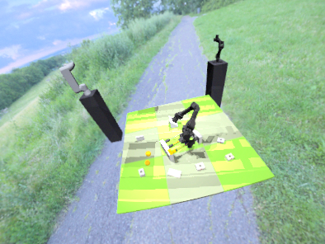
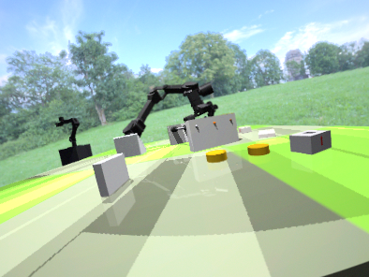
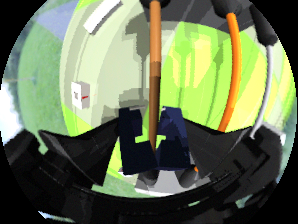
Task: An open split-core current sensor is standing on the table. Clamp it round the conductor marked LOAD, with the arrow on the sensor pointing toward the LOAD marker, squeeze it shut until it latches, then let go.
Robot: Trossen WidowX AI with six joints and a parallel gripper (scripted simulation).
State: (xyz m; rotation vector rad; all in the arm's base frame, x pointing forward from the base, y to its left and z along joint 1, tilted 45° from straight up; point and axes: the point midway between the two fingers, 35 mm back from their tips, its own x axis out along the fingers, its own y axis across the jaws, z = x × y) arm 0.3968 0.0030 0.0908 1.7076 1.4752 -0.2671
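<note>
The dark navy split-core sensor (image 3: 175, 150) shows in the wrist view between my fingers, its two halves on either side of the brown-orange conductor (image 3: 155, 40). The halves meet at the near end; a gap shows between their far ends. My gripper (image 3: 150, 120) (image 1: 184, 143) is shut on the sensor, a finger against each outer side. An orange conductor (image 3: 234, 65) and a grey one (image 3: 270, 75) run to the right. No LOAD marker or arrow can be read, and whether the latch is engaged cannot be told. In the exterior view the panel hides the sensor and fingertips.
A grey panel (image 1: 166, 148) (image 2: 213, 133) stands at one end of the conductors, another panel (image 1: 198, 137) at the other. Two yellow-orange discs (image 2: 216, 155) (image 2: 258, 149) lie before the near panel. A marked box (image 2: 310, 142) and an upright block (image 2: 110, 174) stand around.
</note>
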